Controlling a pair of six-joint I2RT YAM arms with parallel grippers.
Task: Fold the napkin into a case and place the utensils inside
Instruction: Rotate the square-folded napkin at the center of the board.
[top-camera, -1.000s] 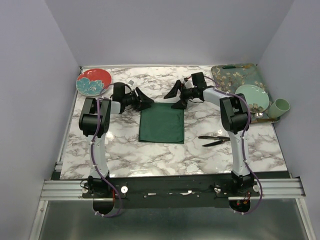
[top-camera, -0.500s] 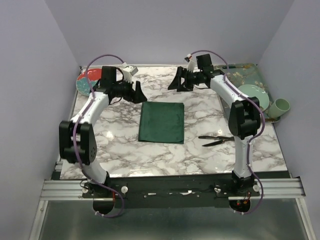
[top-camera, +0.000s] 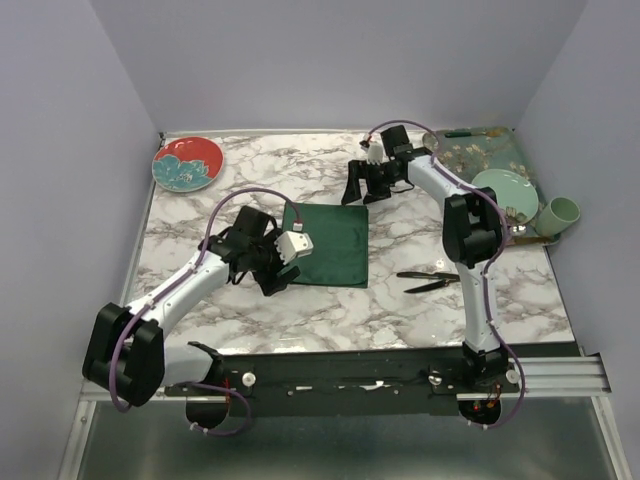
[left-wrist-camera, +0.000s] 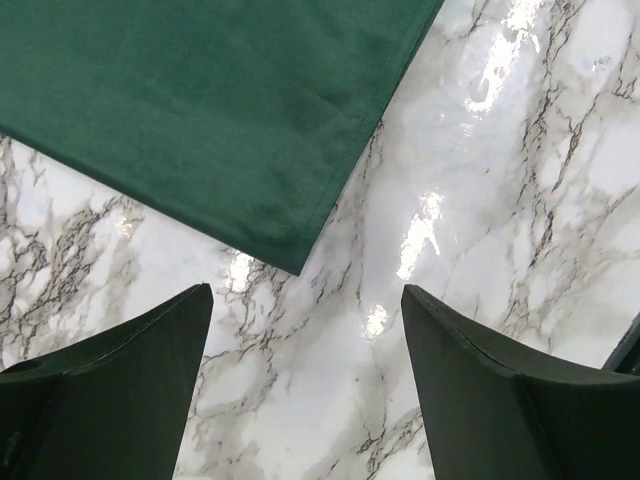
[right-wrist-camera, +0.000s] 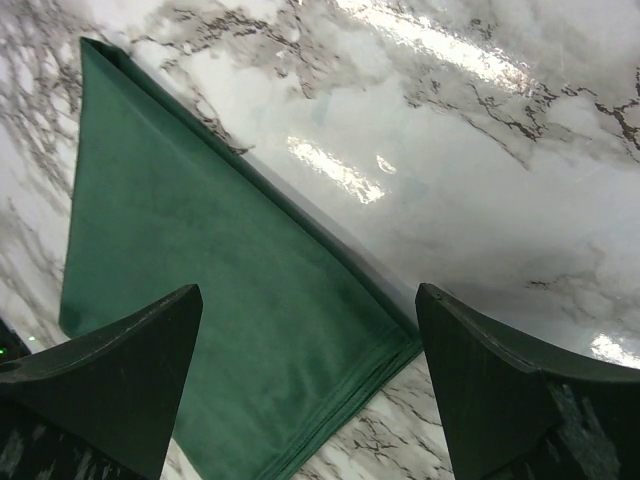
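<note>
A plain dark green napkin (top-camera: 323, 244) lies on a white, grey-veined marble surface (top-camera: 300, 310), with black utensils (top-camera: 430, 281) at four o'clock and a red plate (top-camera: 187, 163) with teal flowers at ten.

Dull cloth napkin (left-wrist-camera: 200, 110) on a gleaming bench (left-wrist-camera: 520, 200)!
The green cloth looks soft and velvety, matt, with layered edges showing at one corner. The marble-patterned top is smooth and glossy, flashing bright light spots. The left claw (left-wrist-camera: 305, 380) has fingers (left-wrist-camera: 110, 370) of dark, matt plastic.
</note>
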